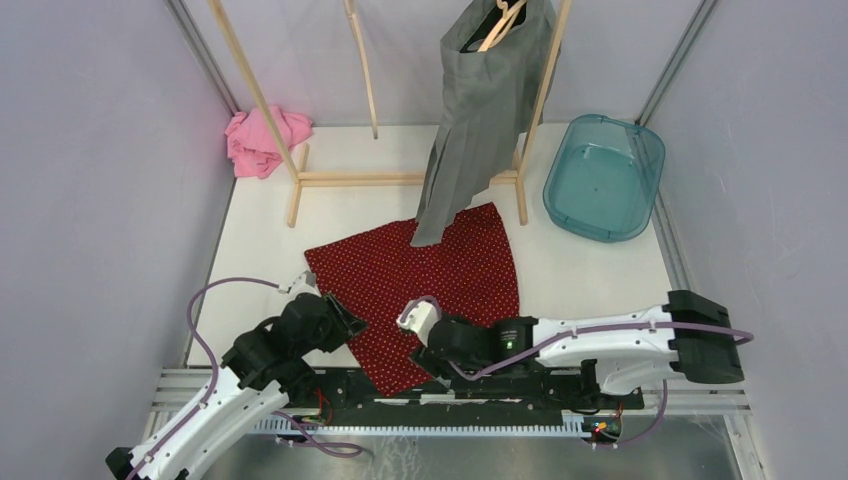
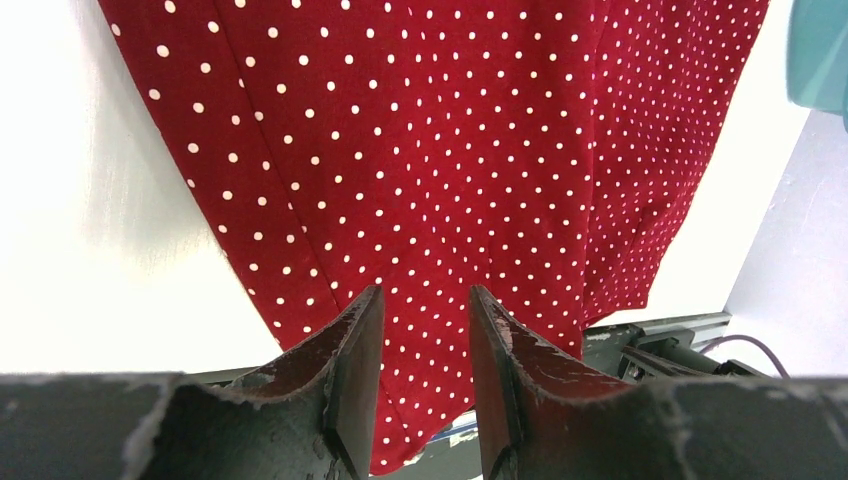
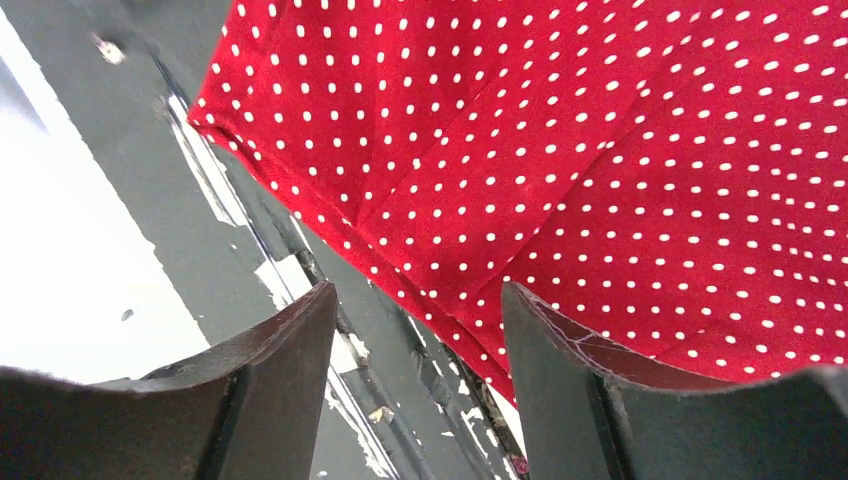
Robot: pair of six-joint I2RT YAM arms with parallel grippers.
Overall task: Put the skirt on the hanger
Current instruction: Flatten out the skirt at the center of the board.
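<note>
Top external view places the red polka-dot fabric skirt (image 1: 420,280) flat on the white table (image 1: 600,270). Its narrow end hangs over the black mounting rail (image 1: 520,388) at the near edge, and its wide hem reaches toward the wooden garment rack (image 1: 400,178).

**Progress.** Judged from this layout, the task is at an early stage. The red skirt is not lifted, and no part of it touches a hanger. Gripping, raising and hanging are all left to do. One wooden hanger (image 1: 500,28) in view is high on the rack and already carries a grey pleated garment (image 1: 480,120). A second, empty hanger hangs to its left.

**Grippers.**
- Left gripper (image 2: 425,300): the jaws stand partly apart with nothing between them. It sits low at the skirt's left edge, with the fabric just ahead.
- Right gripper (image 3: 420,300): the jaws stand wide apart and hold nothing. It hangs over the skirt's near corner, where the cloth meets the rail.

**Surroundings.**
- A crumpled pink cloth (image 1: 262,140) lies at the rack's far left foot, well apart from the skirt.
- A translucent teal plastic tub (image 1: 600,180) sits at the far right, clear of the skirt.

**Obstructions.** The grey garment's lower tip overlaps the red skirt's far hem in this view; contact cannot be confirmed. It will likely crowd any approach to the hanger.
</note>
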